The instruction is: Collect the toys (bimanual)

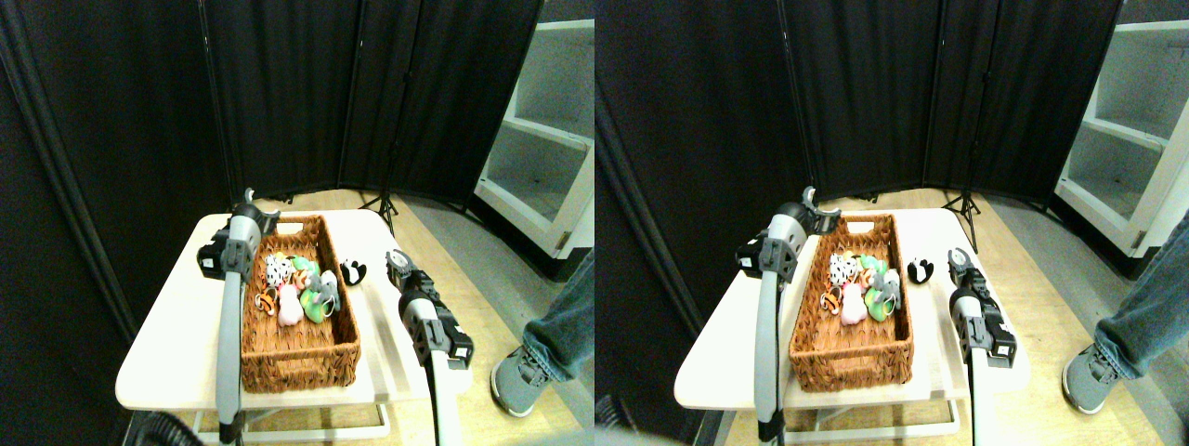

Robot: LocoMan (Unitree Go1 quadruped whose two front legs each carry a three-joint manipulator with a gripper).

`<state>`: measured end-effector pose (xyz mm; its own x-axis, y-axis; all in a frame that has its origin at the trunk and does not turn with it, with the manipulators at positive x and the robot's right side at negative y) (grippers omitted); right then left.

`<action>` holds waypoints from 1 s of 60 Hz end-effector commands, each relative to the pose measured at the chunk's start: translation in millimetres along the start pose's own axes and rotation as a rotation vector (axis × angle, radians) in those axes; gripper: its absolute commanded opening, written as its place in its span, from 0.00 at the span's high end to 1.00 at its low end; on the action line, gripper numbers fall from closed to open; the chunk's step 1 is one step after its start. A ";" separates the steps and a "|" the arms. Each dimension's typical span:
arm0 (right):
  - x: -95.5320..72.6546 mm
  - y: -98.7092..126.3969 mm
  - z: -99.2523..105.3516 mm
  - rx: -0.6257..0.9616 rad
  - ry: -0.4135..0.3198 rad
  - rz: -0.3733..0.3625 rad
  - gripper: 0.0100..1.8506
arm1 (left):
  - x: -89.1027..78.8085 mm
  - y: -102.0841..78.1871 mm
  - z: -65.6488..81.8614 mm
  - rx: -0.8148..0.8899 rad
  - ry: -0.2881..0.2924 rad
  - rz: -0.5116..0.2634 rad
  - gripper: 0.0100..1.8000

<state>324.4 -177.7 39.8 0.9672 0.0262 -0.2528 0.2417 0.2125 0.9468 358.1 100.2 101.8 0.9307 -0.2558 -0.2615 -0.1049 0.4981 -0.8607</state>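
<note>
Several toys lie heaped in the middle of the long brown wicker basket (299, 358): a white one with black spots (276, 269), a pink one (289, 305), a green one (314, 304), an orange one with black stripes (266, 301) and a grey one (327, 281). One black-and-white toy (352, 271) sits alone on the pale table (181, 339), just right of the basket. My left gripper (253, 206) is raised over the basket's far left corner. My right gripper (398, 262) hovers beside the lone toy, a short way to its right.
A person's leg and grey shoe (522, 376) stand on the floor at the right. A black folding screen (372, 93) closes off the back, and a white shelf unit (548, 139) stands at the far right. The table's edges lie close before and behind the basket, but well away from its left and right sides.
</note>
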 end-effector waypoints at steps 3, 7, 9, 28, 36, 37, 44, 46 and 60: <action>7.3 3.5 -3.2 -0.060 0.028 0.016 1.00 | -6.2 18.5 16.9 0.028 -0.039 -0.007 0.87; 10.0 3.8 -5.9 -0.049 0.045 0.013 1.00 | -11.9 29.9 24.1 0.045 -0.071 -0.002 0.87; 12.1 4.7 -8.1 -0.063 0.058 0.015 1.00 | -17.1 35.2 26.9 0.045 -0.091 0.011 0.88; 24.8 12.1 -22.3 -0.186 0.119 0.017 1.00 | -41.3 72.6 38.2 0.059 -0.169 0.098 0.92; 30.3 12.9 -28.9 -0.128 0.141 -0.010 1.00 | -47.2 85.4 40.8 0.047 -0.199 0.131 0.93; 31.4 13.8 -31.0 -0.218 0.142 -0.012 1.00 | -47.8 88.9 41.6 0.053 -0.197 0.131 0.92; 36.3 11.9 -36.2 -0.132 0.186 -0.067 0.95 | -49.4 97.6 41.4 0.050 -0.205 0.141 0.92; 38.4 11.0 -37.9 -0.124 0.202 -0.084 0.91 | -50.2 99.7 40.5 0.052 -0.214 0.149 0.92; 49.4 -0.7 -48.7 -0.053 0.333 -0.187 0.55 | -54.4 111.7 37.4 0.028 -0.253 0.156 0.93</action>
<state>362.7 -133.4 20.9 0.8358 0.2550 -0.4863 0.4062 0.3087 0.8600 307.4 199.5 32.9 0.9524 0.0228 -0.3041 -0.2683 0.5367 -0.8000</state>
